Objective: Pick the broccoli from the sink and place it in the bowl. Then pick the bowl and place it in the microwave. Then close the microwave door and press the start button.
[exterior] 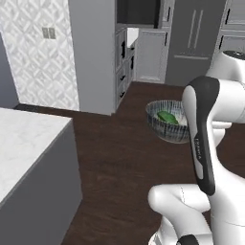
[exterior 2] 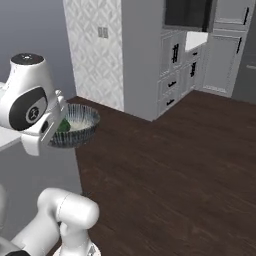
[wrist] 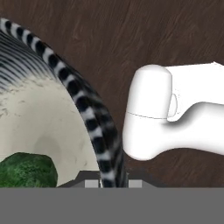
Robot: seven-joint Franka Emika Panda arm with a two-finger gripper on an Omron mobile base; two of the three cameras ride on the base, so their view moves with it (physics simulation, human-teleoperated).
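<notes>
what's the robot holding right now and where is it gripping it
The pincer is shut on the wide round striped bowl, gripping it by its rim, and carries it above the dark wood floor. The small green broccoli floret lies inside the bowl.

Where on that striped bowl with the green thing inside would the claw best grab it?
By the rim. The bowl is wide and round, too broad to span, so pinching its thin upright wall from above suits it. The claw is shut on the rim already, beside the broccoli inside.
</notes>
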